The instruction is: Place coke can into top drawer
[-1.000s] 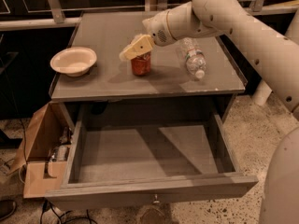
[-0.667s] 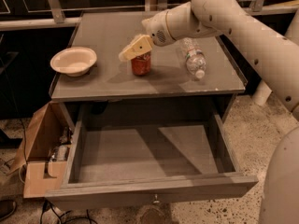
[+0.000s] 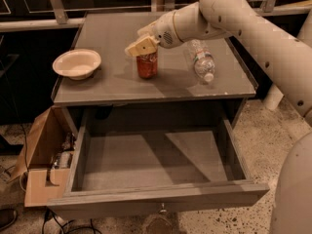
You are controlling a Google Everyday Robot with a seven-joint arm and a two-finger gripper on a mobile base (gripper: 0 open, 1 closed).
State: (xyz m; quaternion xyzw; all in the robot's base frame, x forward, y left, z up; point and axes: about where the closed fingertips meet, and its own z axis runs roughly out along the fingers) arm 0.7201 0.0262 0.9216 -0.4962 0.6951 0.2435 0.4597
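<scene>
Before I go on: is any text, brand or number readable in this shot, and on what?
No text can be read for certain.
The coke can, just below the gripper: pale marking, too blurred to read.
The water bottle lying beside it: label band, too blurred to read.

Bowl (image 3: pixel 76 63) left, btl (image 3: pixel 201 58) right, cardboard box (image 3: pixel 41 152) below.

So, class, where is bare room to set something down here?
The open grey wooden drawer is bare. Free tabletop lies between white bowl and red soda can. Crowded: end effector at that can's top, clear plastic bottle beside.
</scene>
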